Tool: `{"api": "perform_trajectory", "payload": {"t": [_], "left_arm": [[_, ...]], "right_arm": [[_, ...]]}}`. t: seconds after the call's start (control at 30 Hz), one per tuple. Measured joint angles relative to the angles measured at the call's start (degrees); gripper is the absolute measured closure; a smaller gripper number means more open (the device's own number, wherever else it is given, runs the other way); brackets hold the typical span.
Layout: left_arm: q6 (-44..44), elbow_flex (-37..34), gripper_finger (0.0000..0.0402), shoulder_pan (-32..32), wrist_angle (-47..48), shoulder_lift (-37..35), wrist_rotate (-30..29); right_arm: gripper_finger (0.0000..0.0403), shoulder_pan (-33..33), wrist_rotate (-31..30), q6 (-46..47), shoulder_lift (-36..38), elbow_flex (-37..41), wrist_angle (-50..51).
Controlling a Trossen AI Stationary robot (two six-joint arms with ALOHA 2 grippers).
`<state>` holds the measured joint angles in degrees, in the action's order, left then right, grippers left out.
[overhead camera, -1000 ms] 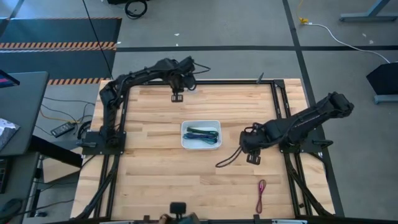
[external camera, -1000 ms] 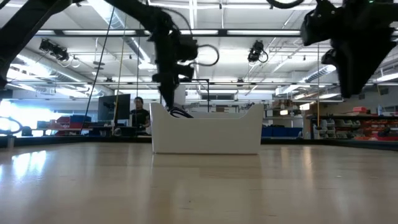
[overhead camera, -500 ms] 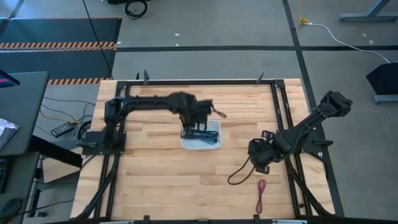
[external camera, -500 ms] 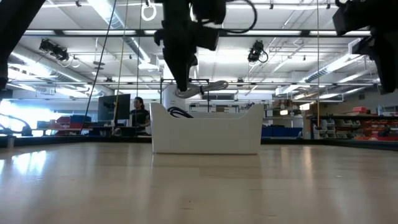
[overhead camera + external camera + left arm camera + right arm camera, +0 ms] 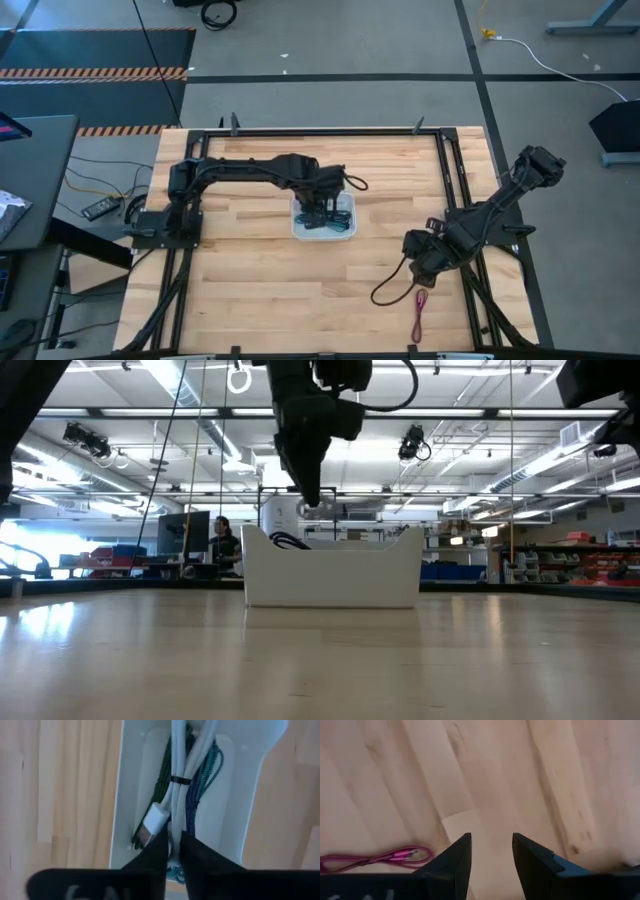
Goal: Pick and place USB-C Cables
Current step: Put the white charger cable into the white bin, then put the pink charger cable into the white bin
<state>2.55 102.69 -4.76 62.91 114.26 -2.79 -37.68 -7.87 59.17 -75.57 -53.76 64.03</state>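
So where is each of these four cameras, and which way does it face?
High: overhead, straight down; both arms, white tray.
Low: table height, level; tray, left end effector above it.
Left wrist: over the tray; its fingers release the silver-white cable.
Right wrist: faces bare wood; open fingers, pink cable.
All but the right wrist share the tray.

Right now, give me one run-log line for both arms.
left gripper: releasing silver-white cable, over white tray | right gripper: jaws open, above table near pink cable | tray holds green, teal cables
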Motion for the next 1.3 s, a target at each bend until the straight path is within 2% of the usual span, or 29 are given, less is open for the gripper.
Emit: {"api": "perform_trajectory", "payload": {"t": [0.27, 0.43, 0.57, 0.8, 0.93, 1.13, 1.3], "left_arm": [[2.8, 0.0, 0.0245, 0.6, 1.6, 1.0, 0.1], [1.0, 0.0, 0.0212, 0.9, 1.7, 0.9, 0.1], [-1.8, 0.0, 0.0206, 2.5, 1.7, 0.5, 0.0], [-6.3, 0.0, 0.0215, 7.7, -2.4, 0.5, 0.1], [-6.2, 0.0, 0.022, 10.2, -2.8, 0.5, -0.1], [-3.7, 0.0, 0.0221, 14.2, -5.5, 0.5, -2.0], [0.2, 0.0, 0.0221, 17.9, -7.4, 0.5, -3.0]], "right_arm": [[0.0255, -4.3, 0.0, 4.6, 0.0, 0.0, -2.0], [0.0255, -6.6, 0.4, 5.8, 0.0, 0.0, -2.7], [0.0255, -8.6, 3.4, 2.3, 0.0, 0.0, -6.4], [0.0255, -13.8, 4.5, -23.6, -0.3, 0.0, -13.4], [0.0255, -14.8, 5.7, -33.8, -1.4, 0.2, -15.8], [0.0255, -14.9, 9.8, -41.1, -8.7, 1.5, -19.5], [0.0255, -14.9, 13.2, -41.6, -16.0, 1.6, -19.5]]}}
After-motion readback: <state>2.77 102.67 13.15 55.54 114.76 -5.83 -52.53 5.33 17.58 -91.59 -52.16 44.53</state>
